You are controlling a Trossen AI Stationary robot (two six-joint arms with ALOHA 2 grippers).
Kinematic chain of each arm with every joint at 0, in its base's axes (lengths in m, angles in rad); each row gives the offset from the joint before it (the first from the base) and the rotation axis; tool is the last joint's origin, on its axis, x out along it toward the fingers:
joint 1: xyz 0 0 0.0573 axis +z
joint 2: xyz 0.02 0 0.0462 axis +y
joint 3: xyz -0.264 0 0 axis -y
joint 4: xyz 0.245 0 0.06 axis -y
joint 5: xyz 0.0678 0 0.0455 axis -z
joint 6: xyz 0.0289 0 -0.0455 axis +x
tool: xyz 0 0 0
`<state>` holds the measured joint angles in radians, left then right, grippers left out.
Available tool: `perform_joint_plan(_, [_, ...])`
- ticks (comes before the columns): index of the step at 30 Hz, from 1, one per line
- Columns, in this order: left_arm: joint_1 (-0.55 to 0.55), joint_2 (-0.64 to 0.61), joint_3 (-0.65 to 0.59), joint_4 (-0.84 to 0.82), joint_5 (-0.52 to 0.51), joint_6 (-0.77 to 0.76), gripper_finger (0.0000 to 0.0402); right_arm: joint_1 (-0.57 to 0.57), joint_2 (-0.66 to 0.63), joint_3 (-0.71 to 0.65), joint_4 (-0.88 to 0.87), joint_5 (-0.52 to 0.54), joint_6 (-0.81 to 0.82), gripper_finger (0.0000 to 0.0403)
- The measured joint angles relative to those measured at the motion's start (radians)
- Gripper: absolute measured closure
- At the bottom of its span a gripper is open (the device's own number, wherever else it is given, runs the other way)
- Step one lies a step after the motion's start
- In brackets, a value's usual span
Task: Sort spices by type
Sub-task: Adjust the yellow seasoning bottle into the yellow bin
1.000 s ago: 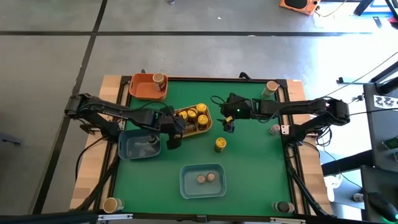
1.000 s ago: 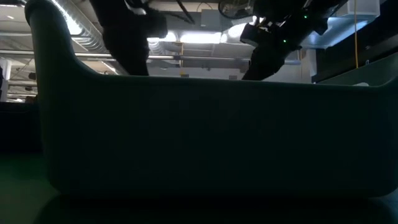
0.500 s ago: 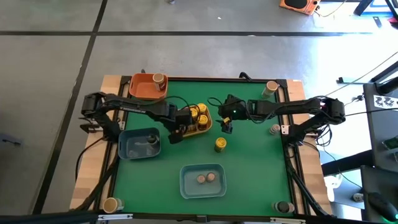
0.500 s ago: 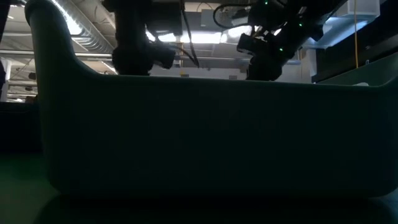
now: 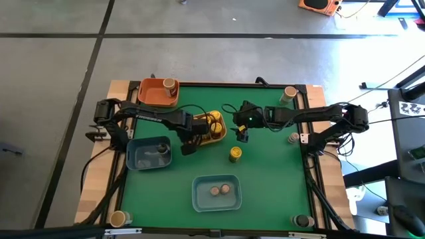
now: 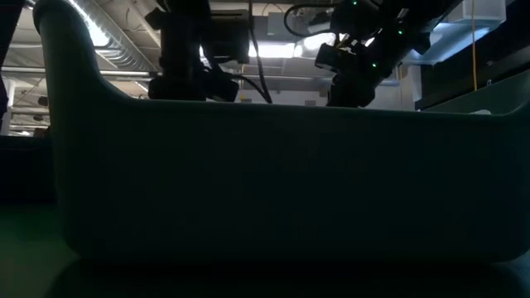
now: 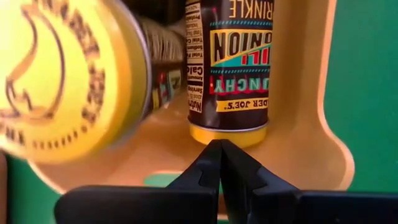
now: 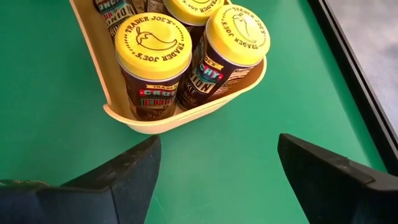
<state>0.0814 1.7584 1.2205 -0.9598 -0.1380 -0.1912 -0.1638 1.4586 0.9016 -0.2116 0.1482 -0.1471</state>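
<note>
Grey concrete floor with dark seams; bright ceiling lights and ducts beyond.

I see left claw moved off rectangular blue plastic tray corner, now beside rectangular yellow plastic tray of yellow-lidded cylindrical spice jars, fingers pressed together. Left arm stretched further across green worktop. Right claw edged slightly toward yellow tray.
</note>
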Motion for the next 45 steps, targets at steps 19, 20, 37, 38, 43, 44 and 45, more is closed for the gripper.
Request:
perform_joint_plan(19, [-0.005, -0.023, 0.044, 0.0, 0.003, 0.011, 0.0396, 0.0, 0.0, 0.0, 0.001, 0.0, 0.0, 0.0081])
perform_joint_plan(20, [-0.005, -0.023, 0.033, 0.0, 0.002, 0.011, 0.0396, 0.0, 0.0, 0.0, 0.001, 0.0, 0.0, 0.0081])
perform_joint_plan(37, [-0.001, -0.014, -0.053, 0.085, 0.034, 0.086, 0.0396, 0.0, 0.0, 0.0, 0.005, 0.0, 0.005, 0.0081])
perform_joint_plan(38, [-0.001, -0.014, -0.053, 0.088, 0.033, 0.086, 0.0396, 0.0, 0.0, 0.0, 0.004, 0.0, 0.006, 0.0081])
perform_joint_plan(43, [-0.001, -0.014, -0.053, 0.1, 0.033, 0.089, 0.0396, 0.0, 0.0, 0.0, 0.004, 0.0, 0.007, 0.0081])
perform_joint_plan(44, [-0.001, -0.015, -0.053, 0.105, 0.033, 0.089, 0.0396, 0.0, 0.0, 0.0, 0.004, 0.0, 0.007, 0.0081])
perform_joint_plan(45, [-0.001, -0.017, -0.053, 0.105, 0.033, 0.089, 0.0396, 0.0, 0.0, 0.0, 0.004, 0.0, 0.007, 0.0081])
